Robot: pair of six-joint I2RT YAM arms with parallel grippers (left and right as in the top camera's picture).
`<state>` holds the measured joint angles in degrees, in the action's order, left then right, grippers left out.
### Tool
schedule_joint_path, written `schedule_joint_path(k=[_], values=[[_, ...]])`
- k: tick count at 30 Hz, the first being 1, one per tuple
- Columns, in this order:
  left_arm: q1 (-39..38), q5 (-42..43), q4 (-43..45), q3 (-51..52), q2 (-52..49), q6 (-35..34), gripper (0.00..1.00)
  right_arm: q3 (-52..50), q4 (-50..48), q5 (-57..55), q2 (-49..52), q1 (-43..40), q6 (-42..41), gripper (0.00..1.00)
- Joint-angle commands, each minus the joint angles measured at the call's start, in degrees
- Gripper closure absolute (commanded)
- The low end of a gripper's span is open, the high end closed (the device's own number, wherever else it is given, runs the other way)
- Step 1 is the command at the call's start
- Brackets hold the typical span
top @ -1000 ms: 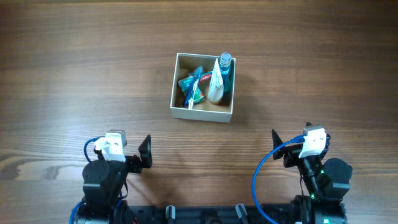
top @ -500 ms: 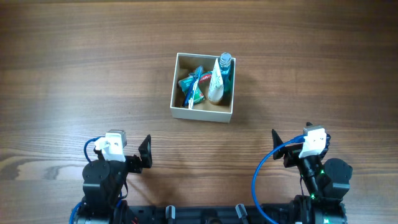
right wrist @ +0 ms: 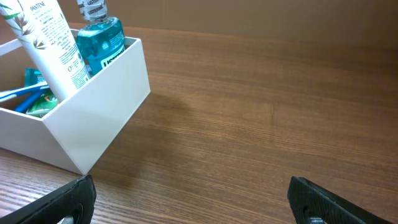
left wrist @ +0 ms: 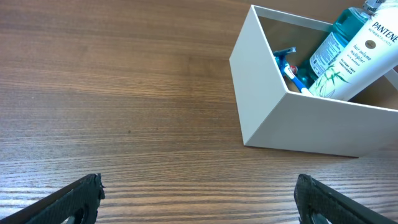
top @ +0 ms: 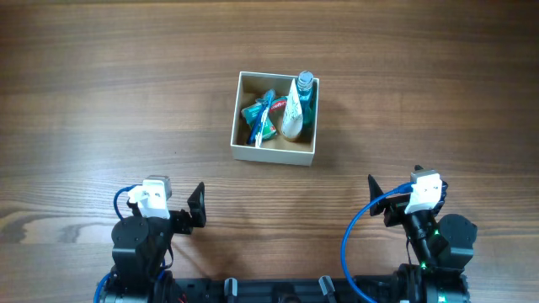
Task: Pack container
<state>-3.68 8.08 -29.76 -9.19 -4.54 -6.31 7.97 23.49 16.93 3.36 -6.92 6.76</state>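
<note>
The wooden tabletop fills the overhead view. On it sits the container, a square open-top box with white walls and a tan inside, slightly toward 12 o'clock from the middle of the view.

The two arms sit at the 6 o'clock edge. The left hand is at about 7 o'clock from the container and the right hand at about 5 o'clock, both well apart from it. Each hand is released, with its fingers spread wide and only bare wood between them.

A white Pantene tube leans tilted along the container's 3 o'clock side. Just beside it, a blue mouthwash bottle stands in the 1 o'clock corner, its cap above the rim. Toward 9 o'clock lie green packets, with a blue-and-white toothbrush slanting across them.
</note>
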Motion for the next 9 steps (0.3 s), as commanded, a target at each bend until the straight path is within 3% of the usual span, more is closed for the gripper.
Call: schedule_joint_path(k=[1, 9], values=[[0.00, 1.51, -0.02, 0.83, 0.37, -0.33, 0.00, -0.17, -0.33, 0.96, -0.94, -0.07, 0.59, 0.00], [0.00, 1.53, -0.02, 0.83, 0.37, -0.33, 0.00, -0.17, -0.33, 0.96, -0.94, -0.07, 0.59, 0.00]])
